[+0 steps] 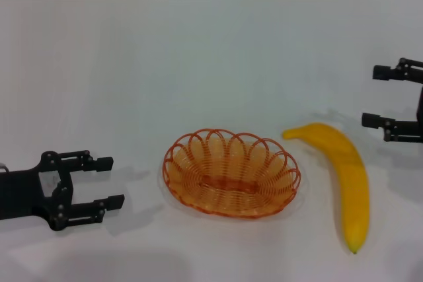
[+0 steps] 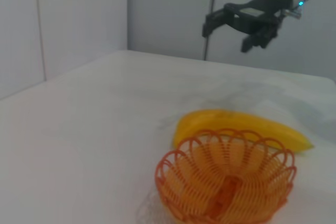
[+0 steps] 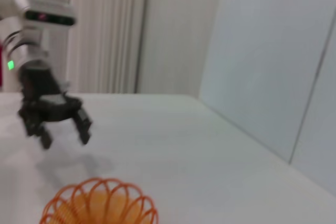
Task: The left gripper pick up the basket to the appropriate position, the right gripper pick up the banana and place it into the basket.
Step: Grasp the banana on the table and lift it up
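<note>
One orange woven basket (image 1: 231,174), one yellow banana (image 1: 342,175), and two black robot grippers: the left gripper (image 1: 109,181) and the right gripper (image 1: 371,96).

glossy orange wire-like basket (image 1: 231,174), smooth yellow banana (image 1: 342,177), matt white table (image 1: 198,64)

A plain white table (image 1: 211,57) spreads across the scene, with pale wall panels (image 2: 79,14) behind it and a light curtain (image 3: 105,30) beyond.

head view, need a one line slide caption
Empty basket beside banana, open left end effector and right end effector flanking.
</note>
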